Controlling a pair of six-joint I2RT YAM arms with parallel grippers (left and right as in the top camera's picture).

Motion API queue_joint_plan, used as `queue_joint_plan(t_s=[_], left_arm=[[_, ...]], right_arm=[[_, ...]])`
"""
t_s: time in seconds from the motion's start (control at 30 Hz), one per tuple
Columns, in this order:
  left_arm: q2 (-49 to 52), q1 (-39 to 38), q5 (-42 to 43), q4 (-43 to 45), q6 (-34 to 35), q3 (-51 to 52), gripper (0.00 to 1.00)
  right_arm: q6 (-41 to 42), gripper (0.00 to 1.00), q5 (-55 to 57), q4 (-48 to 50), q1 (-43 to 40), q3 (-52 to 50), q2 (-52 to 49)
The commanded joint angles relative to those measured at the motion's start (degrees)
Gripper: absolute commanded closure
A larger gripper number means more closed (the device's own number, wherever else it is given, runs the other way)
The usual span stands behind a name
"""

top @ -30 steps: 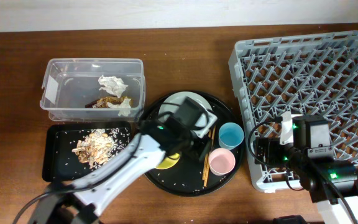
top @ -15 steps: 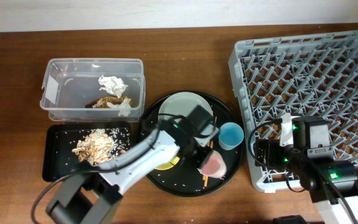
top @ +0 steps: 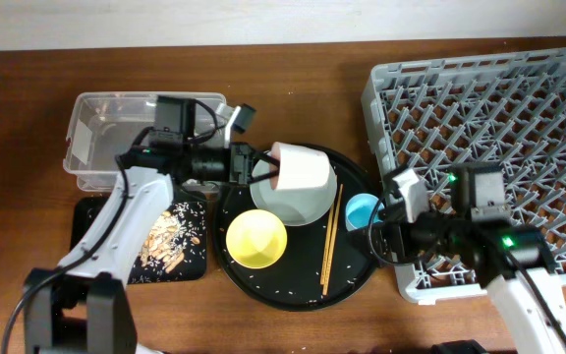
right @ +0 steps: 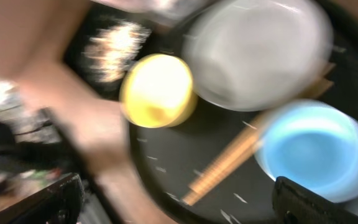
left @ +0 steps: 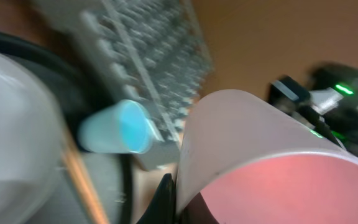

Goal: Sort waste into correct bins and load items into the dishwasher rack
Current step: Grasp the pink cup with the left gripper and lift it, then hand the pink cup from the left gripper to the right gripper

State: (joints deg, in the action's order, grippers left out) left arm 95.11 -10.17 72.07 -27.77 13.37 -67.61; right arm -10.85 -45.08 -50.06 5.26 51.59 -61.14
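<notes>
Wooden tabletop [top: 28, 108]; left tool [top: 266, 167] grips tipped pink cup [top: 301, 167] over round black tray [top: 293, 285]; right tool [top: 386, 228], jaws apart, at tray's edge.

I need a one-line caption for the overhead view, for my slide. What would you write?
Left claw holds the pink cup sideways above the plate; right claw hovers by the blue cup.

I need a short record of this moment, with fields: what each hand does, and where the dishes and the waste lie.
left hand: shut on the pink cup, held on its side over the plate
right hand: open, holding nothing, near the light blue cup
round black tray: carries the plate, yellow bowl, chopsticks, light blue cup
dishwasher rack: no dishes seen in it
shallow black tray: food scraps
</notes>
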Motion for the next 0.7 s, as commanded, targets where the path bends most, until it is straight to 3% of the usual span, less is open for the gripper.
queue_joint_plan(t_s=[0.0,0.13,0.37,0.67], left_arm=[[2.47,-2.60,10.47,0.17,0.74,-0.85,1.00],[2.71,-5.16,10.47,0.15,0.74,-0.85,1.00],[2.71,-7.08,10.47,0.13,0.76,-0.85,1.00],[2.71,-7.08,10.47,0.17,0.76,-0.85,1.00]], right_arm=[[-5.20,0.02,-18.64,3.23,-0.02,0.81,-4.63],[-4.26,0.02,-22.95,10.71,-0.02,0.81,-8.33],[6.10,0.01,-23.71,31.32,-0.02,0.81,-8.50],[6.86,0.02,-26.29,29.92,0.04,0.81,-9.01]])
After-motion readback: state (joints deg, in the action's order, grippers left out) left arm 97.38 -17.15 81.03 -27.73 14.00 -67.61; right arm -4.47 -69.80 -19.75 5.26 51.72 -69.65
